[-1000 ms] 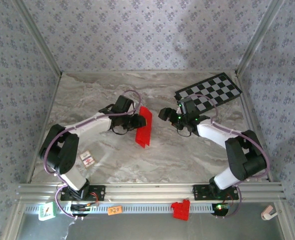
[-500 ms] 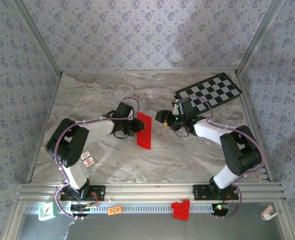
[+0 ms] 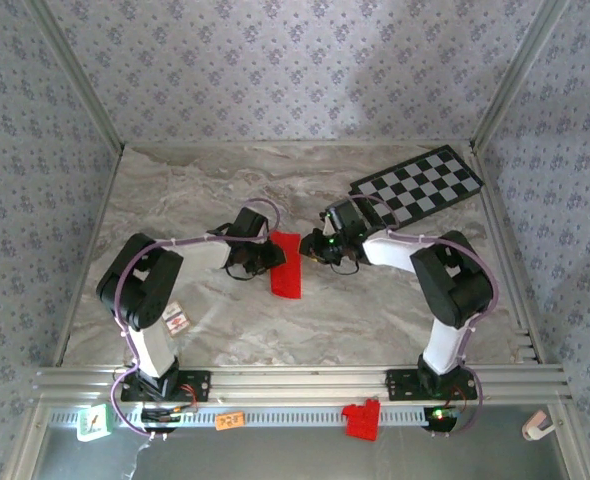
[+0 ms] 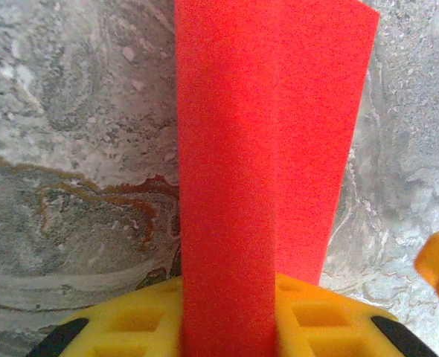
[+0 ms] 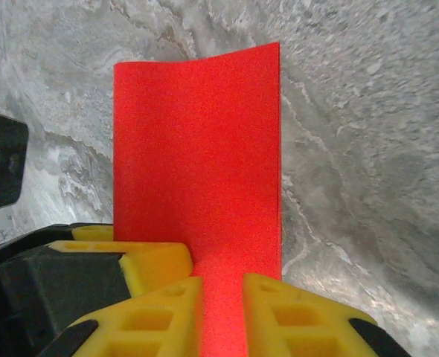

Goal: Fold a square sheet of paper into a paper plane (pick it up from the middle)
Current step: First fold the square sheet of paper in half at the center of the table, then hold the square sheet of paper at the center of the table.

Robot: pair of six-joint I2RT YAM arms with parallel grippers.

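Surface: marble-look tabletop, grey-beige veins, matt; floral wallpaper walls around it, aluminium rails at the front.
Task thing: square sheet of paper sat about table centre, doubled into a long narrow strip with its long axis running roughly 12 to 6 o'clock, and looked partly lifted off the marble.
Left gripper: at the sheet's 9 o'clock, jaws closed down on the fold; the left wrist view had a red ridge running out from between its yellow pads.
Right gripper: at the sheet's 2 o'clock, jaws almost together, still closing on the thin paper, not yet gripping it.
Why held so: probably two opposed pinches would keep the layers lined up and the strip taut so a crease could be set; a judgement only.
Paper: thin, bright red, plain, with a fine grainy matt face, straight cut edges and a slight curl at the far end; it would likely flex and slip easily.
Pads: yellow, waffle-cut, rubbery looking.
Other: checkered board lay flat at 1 o'clock; red plastic bracket, small and chunky, sat at 6 o'clock on the front rail, well apart.
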